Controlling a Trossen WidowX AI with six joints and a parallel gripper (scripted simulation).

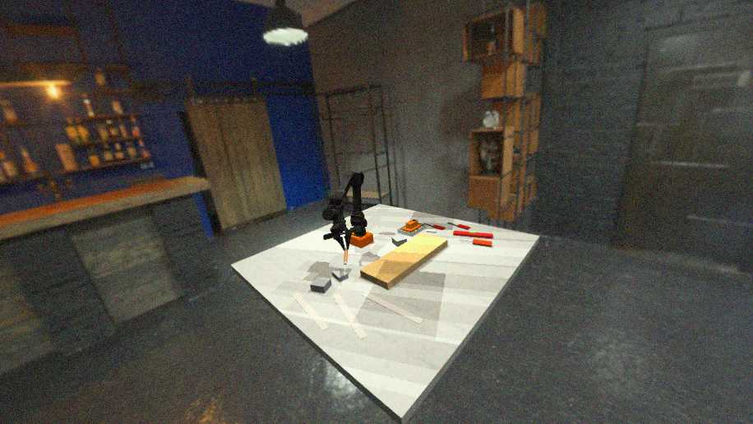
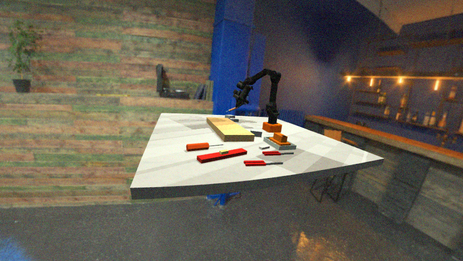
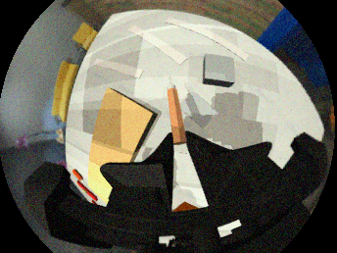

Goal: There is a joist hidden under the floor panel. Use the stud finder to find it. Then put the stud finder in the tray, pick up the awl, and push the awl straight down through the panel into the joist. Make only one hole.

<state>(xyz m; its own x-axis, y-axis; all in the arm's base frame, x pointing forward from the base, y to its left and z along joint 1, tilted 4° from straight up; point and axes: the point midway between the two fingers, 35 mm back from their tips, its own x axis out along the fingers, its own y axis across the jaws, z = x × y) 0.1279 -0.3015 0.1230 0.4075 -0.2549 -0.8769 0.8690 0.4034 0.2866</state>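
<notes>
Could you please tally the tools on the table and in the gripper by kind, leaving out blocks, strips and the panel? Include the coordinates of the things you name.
Awl (image 1: pixel 345 256) (image 2: pixel 232 109) (image 3: pixel 176 115): 1
Stud finder (image 1: pixel 412 225) (image 2: pixel 280 137): 1
Orange-handled screwdriver (image 1: pixel 482 242) (image 2: pixel 197 146) (image 3: pixel 76 175): 1
Red spirit level (image 1: pixel 468 234) (image 2: pixel 209 157) (image 3: pixel 87 190): 1
Red-handled tools, apparently pliers (image 1: pixel 437 227) (image 1: pixel 464 226) (image 2: pixel 271 153) (image 2: pixel 255 163): 2
Total: 6

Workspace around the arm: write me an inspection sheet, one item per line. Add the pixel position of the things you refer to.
Surface: pale table (image 1: pixel 390 363) (image 2: pixel 168 175), patchy with shadows.
Job's things: awl (image 1: pixel 345 256) (image 2: pixel 231 109) (image 3: pixel 176 115) off the table; wooden panel (image 1: pixel 405 260) (image 2: pixel 231 131) (image 3: pixel 120 123) lying flat; orange stud finder (image 1: pixel 411 225) (image 2: pixel 280 138) in the gray tray (image 1: pixel 401 232) (image 2: pixel 291 147).
Clutter: red level (image 1: pixel 472 234) (image 2: pixel 210 157), orange-handled screwdriver (image 1: pixel 482 242) (image 2: pixel 197 146), two red-handled tools, gray blocks, pale strips.
Gripper: closed on the awl.
Cables: nothing seen.
Surroundings: shelves with bottles, hanging lamp (image 1: pixel 284 35), potted plant (image 2: pixel 21 84).
</notes>
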